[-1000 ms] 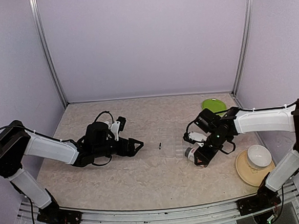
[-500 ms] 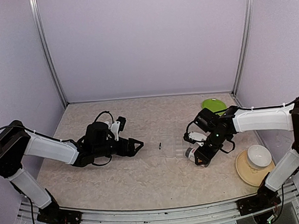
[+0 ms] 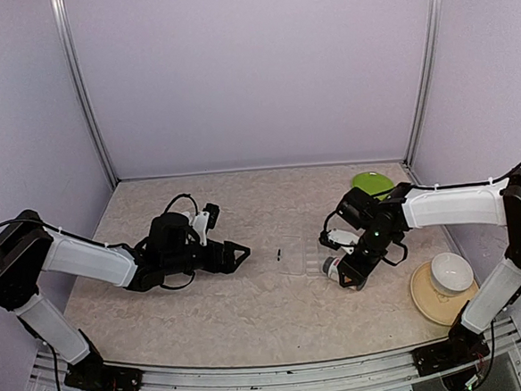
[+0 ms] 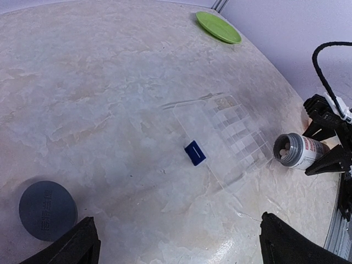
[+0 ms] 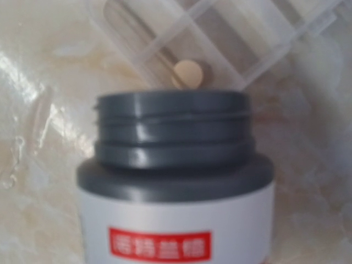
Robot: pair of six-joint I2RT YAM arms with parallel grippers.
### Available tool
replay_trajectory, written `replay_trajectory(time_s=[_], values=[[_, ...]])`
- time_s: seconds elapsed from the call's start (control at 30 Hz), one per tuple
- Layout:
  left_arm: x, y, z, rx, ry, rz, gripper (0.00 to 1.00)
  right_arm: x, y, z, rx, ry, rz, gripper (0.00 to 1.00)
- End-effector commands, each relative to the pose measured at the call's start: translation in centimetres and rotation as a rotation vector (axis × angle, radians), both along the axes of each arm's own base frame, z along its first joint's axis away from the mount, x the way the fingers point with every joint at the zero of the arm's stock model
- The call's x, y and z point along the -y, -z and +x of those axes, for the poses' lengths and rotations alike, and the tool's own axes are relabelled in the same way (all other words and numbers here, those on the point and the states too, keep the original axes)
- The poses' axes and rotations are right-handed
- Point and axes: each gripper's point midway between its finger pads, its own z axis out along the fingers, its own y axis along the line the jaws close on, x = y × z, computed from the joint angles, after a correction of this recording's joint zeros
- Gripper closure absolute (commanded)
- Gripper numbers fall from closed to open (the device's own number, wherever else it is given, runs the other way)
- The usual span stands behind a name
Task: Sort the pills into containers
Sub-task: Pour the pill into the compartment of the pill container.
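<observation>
Just right of the flat clear plastic pill box [image 3: 299, 257], the right gripper [image 3: 348, 268], clamped on a tipped grey-necked white bottle [image 4: 297, 151], has edged nearer. One round tan pill [image 5: 188, 73] already lies in a compartment, so pouring looks underway. A dark blue piece [image 4: 195, 152] lies at the box's left edge. The left gripper [image 3: 238, 253] hangs left of the box, fingers apart.

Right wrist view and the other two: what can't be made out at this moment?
Right wrist view: the bottle fills the frame, its label cut by the bottom edge; the top edge cuts off most of the pill box.
Top view: the clear pill box's compartments and contents are too small.
Left wrist view: pills inside the bottle's mouth are too small to count; the grey cap has blurred lettering.
</observation>
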Motion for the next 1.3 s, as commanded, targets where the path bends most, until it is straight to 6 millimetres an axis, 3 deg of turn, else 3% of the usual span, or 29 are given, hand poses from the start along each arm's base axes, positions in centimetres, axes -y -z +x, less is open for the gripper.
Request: replay_trajectory(time_s=[0.0, 1.27], values=[[-0.14, -0.42, 0.18, 0.015, 0.001, -0.011, 0.01, -0.07, -0.57, 0.36, -0.016, 0.006, -0.001, 0.85], [-0.06, -0.47, 0.08, 0.011, 0.006, -0.016, 0.01, 0.18, -0.76, 0.76, -0.103, 0.032, -0.102, 0.85]])
